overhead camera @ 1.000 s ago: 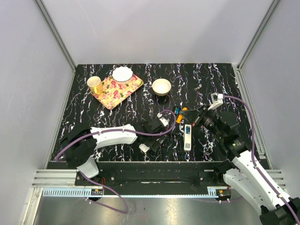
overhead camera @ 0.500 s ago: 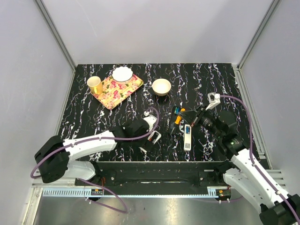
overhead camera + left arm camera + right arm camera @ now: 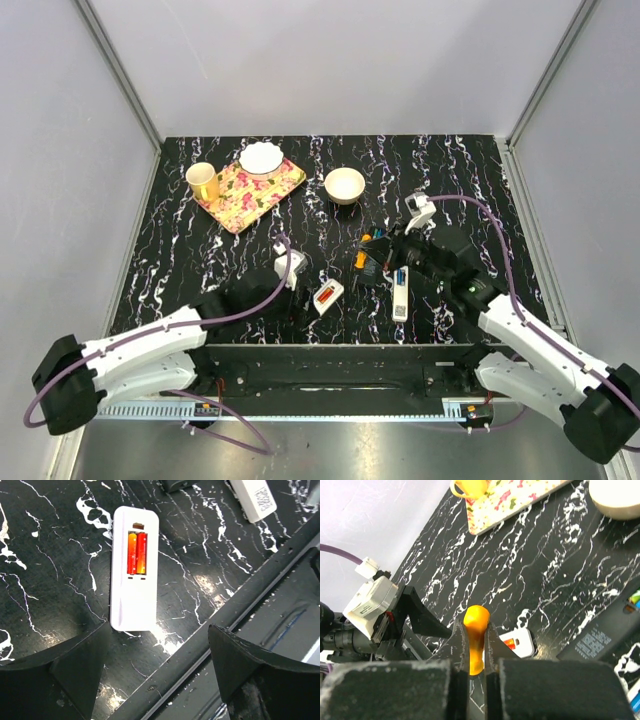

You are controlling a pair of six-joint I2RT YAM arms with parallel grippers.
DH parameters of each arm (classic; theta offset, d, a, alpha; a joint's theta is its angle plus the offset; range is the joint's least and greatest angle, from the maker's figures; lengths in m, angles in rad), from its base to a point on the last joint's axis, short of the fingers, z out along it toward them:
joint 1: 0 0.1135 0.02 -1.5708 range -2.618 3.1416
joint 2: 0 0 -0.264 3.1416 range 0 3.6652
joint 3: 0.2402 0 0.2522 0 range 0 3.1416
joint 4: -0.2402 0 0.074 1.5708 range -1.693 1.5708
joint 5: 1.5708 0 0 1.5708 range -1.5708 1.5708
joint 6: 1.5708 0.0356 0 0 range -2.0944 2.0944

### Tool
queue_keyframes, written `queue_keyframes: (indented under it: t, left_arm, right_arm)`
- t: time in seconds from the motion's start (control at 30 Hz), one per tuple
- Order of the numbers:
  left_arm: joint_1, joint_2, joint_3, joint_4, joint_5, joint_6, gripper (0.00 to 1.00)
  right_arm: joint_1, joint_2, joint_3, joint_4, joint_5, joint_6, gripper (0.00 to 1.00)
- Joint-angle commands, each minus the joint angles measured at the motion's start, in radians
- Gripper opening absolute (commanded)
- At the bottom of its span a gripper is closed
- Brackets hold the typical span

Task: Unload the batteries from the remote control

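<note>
A small white remote (image 3: 134,575) lies back-up on the black table with its compartment open and two red-orange batteries (image 3: 137,554) inside; it also shows in the top view (image 3: 327,297). My left gripper (image 3: 157,667) is open and empty, just short of that remote, above the table's front edge. My right gripper (image 3: 476,647) is shut on a small orange piece (image 3: 476,630) with a rounded tip, held above the table; I cannot tell if it is a battery. A black remote (image 3: 605,630) with coloured cells (image 3: 634,597) lies to its right.
A long white remote (image 3: 400,292) with a blue cell (image 3: 401,277) lies right of the black remote (image 3: 375,260). A flowered tray (image 3: 250,190) with a yellow cup (image 3: 202,181) and a white dish (image 3: 262,158) is at the back left. A cream bowl (image 3: 345,185) stands behind the remotes.
My left arm has pulled back to the left, away from the remotes, leaving the small white remote on the table. My right gripper has moved left with the orange piece.
</note>
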Motion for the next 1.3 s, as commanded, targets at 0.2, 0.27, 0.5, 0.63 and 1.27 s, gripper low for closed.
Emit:
queue_keyframes:
  t: [0.2, 0.27, 0.5, 0.63, 1.27]
  left_arm:
    - [0.009, -0.159, -0.051, 0.103, 0.054, -0.032, 0.81]
    - [0.009, -0.174, -0.056, 0.104, 0.060, -0.029, 0.80]
    - [0.009, -0.174, -0.085, 0.129, 0.054, -0.055, 0.79]
    - [0.009, -0.150, -0.099, 0.135, 0.036, -0.061, 0.79]
    - [0.009, 0.077, -0.065, 0.148, -0.026, -0.061, 0.77]
  right_arm:
    - [0.248, 0.077, 0.055, 0.157, 0.361, -0.242, 0.00]
    - [0.295, 0.085, 0.032, 0.224, 0.417, -0.288, 0.00]
    - [0.401, 0.123, -0.036, 0.424, 0.542, -0.422, 0.00]
    - [0.450, 0.161, -0.089, 0.549, 0.582, -0.495, 0.00]
    - [0.498, 0.387, -0.309, 1.163, 0.671, -0.562, 0.00]
